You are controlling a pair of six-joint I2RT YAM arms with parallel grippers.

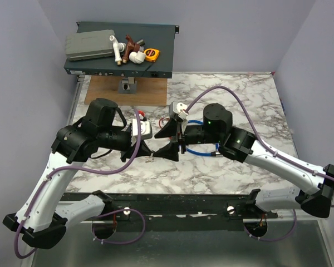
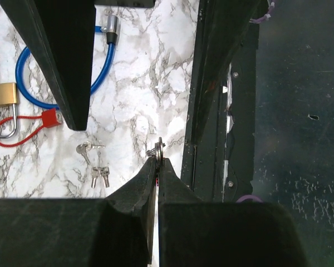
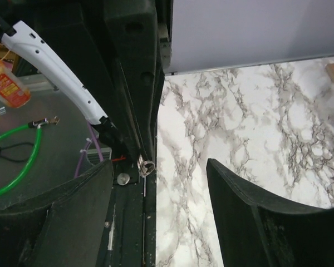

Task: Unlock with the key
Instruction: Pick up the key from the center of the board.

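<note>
Above the marbled table (image 1: 239, 100), between lilac walls (image 1: 22, 55), the left gripper holds the key (image 2: 50, 118)

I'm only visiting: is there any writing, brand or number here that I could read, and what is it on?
No text here can be read.
On the orange label beside the table, right wrist view: print, too blurred.
On the yellow tape measure: label too small.
On the black rack box: front markings too small.
On the brass padlock: no marking shows.

Blue cable lock (image 2: 20, 69) on marble tbl (image 1: 239, 94), silver keys (image 2: 92, 150) nearby, wood board (image 1: 108, 89) at back, grey box (image 1: 89, 44) w/ tape measure (image 1: 151, 54) on rack unit (image 1: 161, 39)
</note>
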